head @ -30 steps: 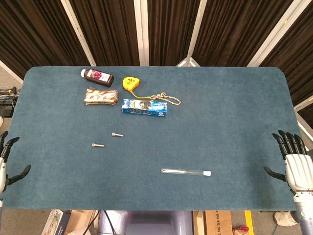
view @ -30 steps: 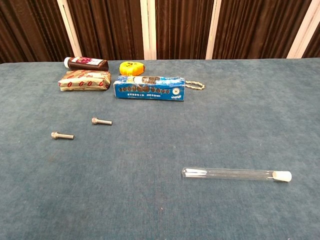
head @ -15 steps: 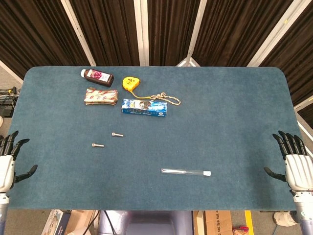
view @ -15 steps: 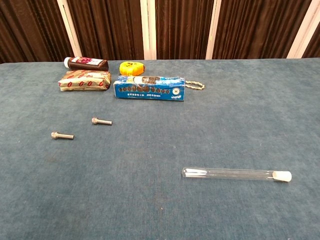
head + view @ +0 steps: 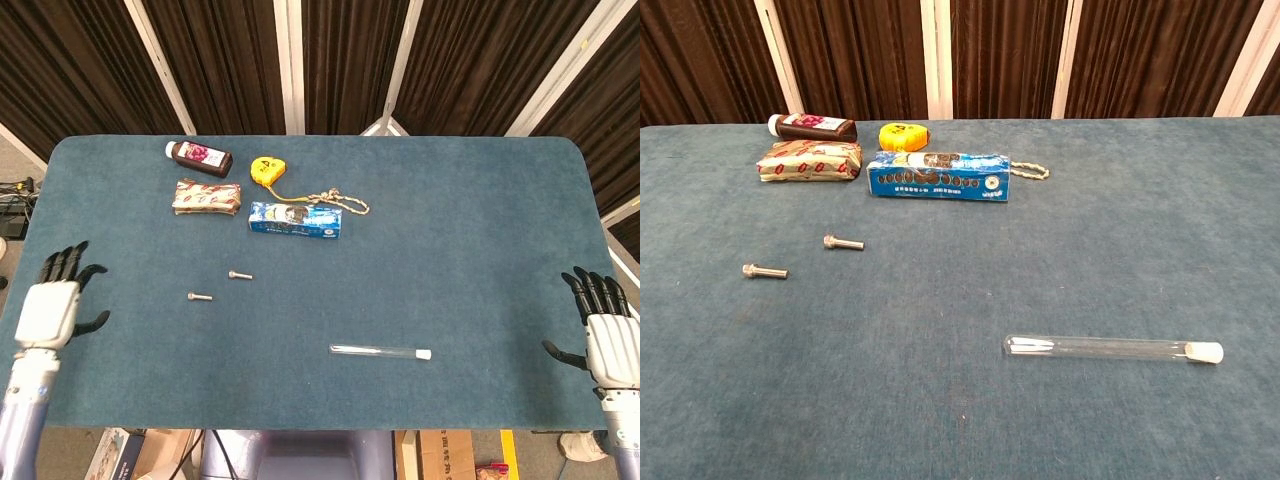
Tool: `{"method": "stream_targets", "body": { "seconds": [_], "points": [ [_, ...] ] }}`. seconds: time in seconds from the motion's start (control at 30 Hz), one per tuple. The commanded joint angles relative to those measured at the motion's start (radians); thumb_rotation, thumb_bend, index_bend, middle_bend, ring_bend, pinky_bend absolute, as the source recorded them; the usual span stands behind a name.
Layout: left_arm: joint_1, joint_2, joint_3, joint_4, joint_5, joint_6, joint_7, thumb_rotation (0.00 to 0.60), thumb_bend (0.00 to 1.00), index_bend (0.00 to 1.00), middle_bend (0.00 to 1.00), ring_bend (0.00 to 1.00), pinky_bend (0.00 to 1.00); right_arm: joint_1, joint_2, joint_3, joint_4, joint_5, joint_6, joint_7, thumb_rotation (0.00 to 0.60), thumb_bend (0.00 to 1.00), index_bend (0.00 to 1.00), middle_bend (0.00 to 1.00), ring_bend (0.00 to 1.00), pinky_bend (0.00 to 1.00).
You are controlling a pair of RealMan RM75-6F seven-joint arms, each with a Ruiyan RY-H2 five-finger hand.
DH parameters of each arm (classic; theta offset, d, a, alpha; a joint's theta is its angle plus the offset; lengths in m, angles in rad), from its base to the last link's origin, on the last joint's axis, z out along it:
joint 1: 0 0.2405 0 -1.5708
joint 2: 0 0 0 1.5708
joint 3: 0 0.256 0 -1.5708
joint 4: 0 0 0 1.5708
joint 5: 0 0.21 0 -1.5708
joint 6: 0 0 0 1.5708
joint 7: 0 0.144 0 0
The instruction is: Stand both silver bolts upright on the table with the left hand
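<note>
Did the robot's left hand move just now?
Yes. The left hand came up over the table's left edge, toward the nearer bolt.

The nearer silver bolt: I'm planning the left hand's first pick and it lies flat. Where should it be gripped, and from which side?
Probably pinch the nearer bolt across its shank from above. It lies flat, head toward the left hand, which is open at the table's edge, so a top-down pinch leaves the head free to set down.

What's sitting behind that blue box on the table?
Behind the blue box lie a yellow tape measure and a knotted cord. The box covers the tape measure's lower edge and part of the cord in the chest view.
</note>
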Motion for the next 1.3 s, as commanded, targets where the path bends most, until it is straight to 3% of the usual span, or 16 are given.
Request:
{"method": "stream_targets", "body": {
  "seconds": [0.03,0.23,0.5,0.93,1.3],
  "points": [
    [-0.127,-0.046,-0.058,0.005,-0.117,-0.145,0.15,0.6,0.34,0.32,0.0,0.0,0.0,0.003,-0.003,-0.002,-0.001,0.004,-0.01,-0.008,0.6,0.11,0.12,0.09,0.05,0.0],
    [-0.238,-0.122,-0.085,0.002,-0.226,-0.23,0.293,0.6,0.36,0.34,0.0,0.0,0.0,0.007,-0.007,-0.004,0.0,0.012,-0.025,-0.024,0.6,0.11,0.12,0.09,0.05,0.0],
    [-0.32,-0.255,-0.087,0.04,-0.299,-0.219,0.405,0.6,0.37,0.36,0.0,0.0,0.0,0.005,-0.004,-0.002,0.001,0.019,-0.026,-0.022,0.6,0.11,0.12,0.09,0.05,0.0],
    [-0.481,-0.5,-0.165,0.248,-0.403,-0.183,0.543,0.6,0.37,0.37,0.0,0.0,0.0,0.008,-0.008,0.0,0.007,0.039,-0.045,-0.028,0.6,0.11,0.12,0.09,0.05,0.0],
    [-0.564,-0.624,-0.17,0.414,-0.479,-0.231,0.573,0.6,0.38,0.41,0.0,0.0,0.0,0.007,-0.009,0.004,0.007,0.057,-0.05,-0.042,0.6,0.11,0.12,0.09,0.05,0.0]
  ]
}}
